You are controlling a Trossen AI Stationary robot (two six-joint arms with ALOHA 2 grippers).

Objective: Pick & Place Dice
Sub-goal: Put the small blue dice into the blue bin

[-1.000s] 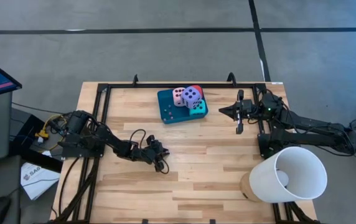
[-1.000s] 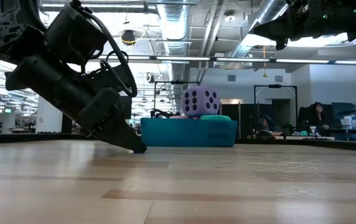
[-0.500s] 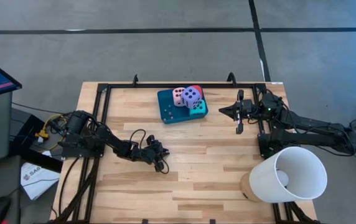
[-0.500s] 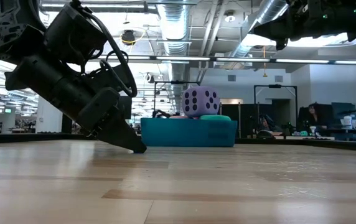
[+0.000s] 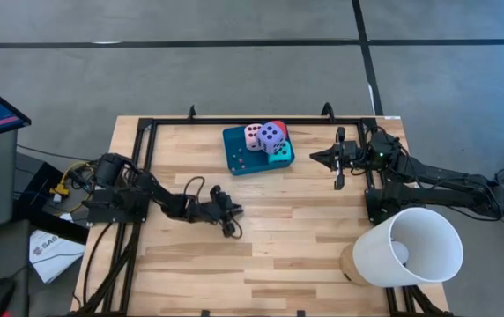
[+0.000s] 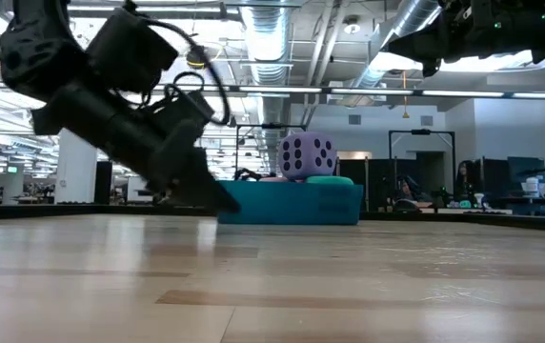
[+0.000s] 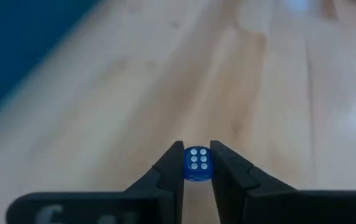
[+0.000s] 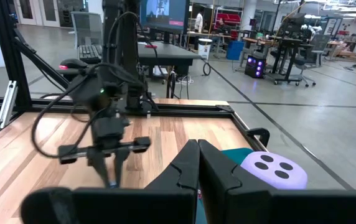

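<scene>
A small blue die with white pips point(image 7: 196, 163) sits between the fingers of my left gripper point(image 5: 233, 211), which is shut on it over the middle-left of the table. Toward the far edge a teal tray point(image 5: 234, 165) carries big soft dice: pink point(image 5: 253, 136), purple point(image 5: 271, 135), red point(image 5: 279, 126) and turquoise point(image 5: 281, 152). The purple one point(image 6: 308, 155) tops the pile in the low view. My right gripper point(image 5: 315, 158) hangs shut and raised to the right of the tray, holding nothing. My left gripper pinches the small blue die by two opposite side faces point(image 7: 187, 167) between its two fingertips point(image 7: 173, 163). The fingers slant downward, coming from the table's left side. The die is clear of the wood, its six-pip face turned back toward the wrist.
A large white cone-shaped shade point(image 5: 408, 246) lies at the near right corner. A black metal frame point(image 5: 234, 121) runs along the table's edges. Bare wood lies between my left gripper and the tray. A person point(image 6: 490, 176) sits in the room far behind.
My left gripper has swung a little toward the far edge and the tray, and its tips have risen off the wood. The small blue die has gone with it. The fingers stay shut.
</scene>
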